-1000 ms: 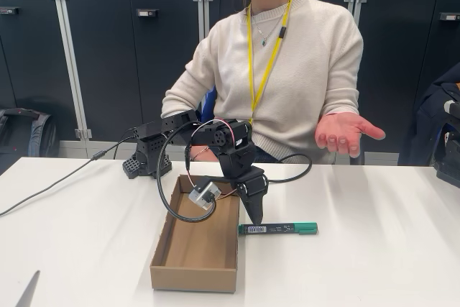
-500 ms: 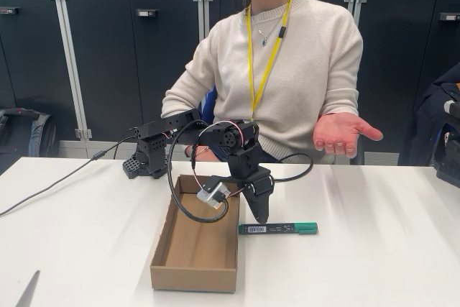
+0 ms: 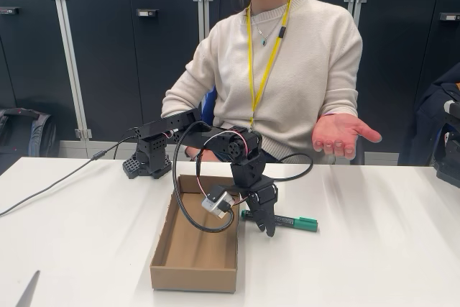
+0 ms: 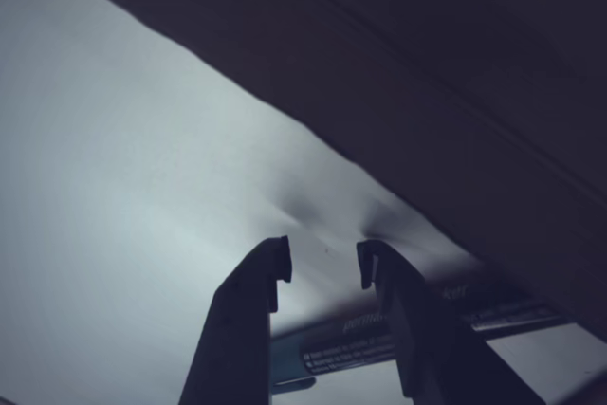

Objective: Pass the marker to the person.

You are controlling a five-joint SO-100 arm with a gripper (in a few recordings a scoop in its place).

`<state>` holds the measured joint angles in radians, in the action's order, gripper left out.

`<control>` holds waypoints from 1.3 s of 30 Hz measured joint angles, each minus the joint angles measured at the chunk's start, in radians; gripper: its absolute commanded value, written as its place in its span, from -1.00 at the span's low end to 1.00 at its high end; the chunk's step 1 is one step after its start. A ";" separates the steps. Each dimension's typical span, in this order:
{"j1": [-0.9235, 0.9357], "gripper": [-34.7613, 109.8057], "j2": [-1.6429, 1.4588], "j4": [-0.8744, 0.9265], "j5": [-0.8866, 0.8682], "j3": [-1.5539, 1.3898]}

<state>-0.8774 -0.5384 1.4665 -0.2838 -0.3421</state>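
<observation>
One marker, one cardboard box, one person, one tool.

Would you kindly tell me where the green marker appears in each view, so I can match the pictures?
Fixed view: the marker lies on the white table, right of the cardboard box, partly behind the gripper.
Wrist view: the marker runs across the bottom, behind the open jaws.
Shared landmark: the gripper over the marker.

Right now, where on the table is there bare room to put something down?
The table is bare right of the marker, and also left of the cardboard box, apart from a thin cable. It is crowded around the box, fingers and marker.
</observation>
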 measured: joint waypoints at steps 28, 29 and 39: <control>0.115 -0.29 -0.296 0.015 1.002 -0.224; 0.118 -0.29 -0.296 0.015 1.060 -0.225; 0.129 -0.26 -0.331 0.069 1.569 -0.301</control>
<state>-0.7486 -0.8698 1.5355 1.2855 -0.6427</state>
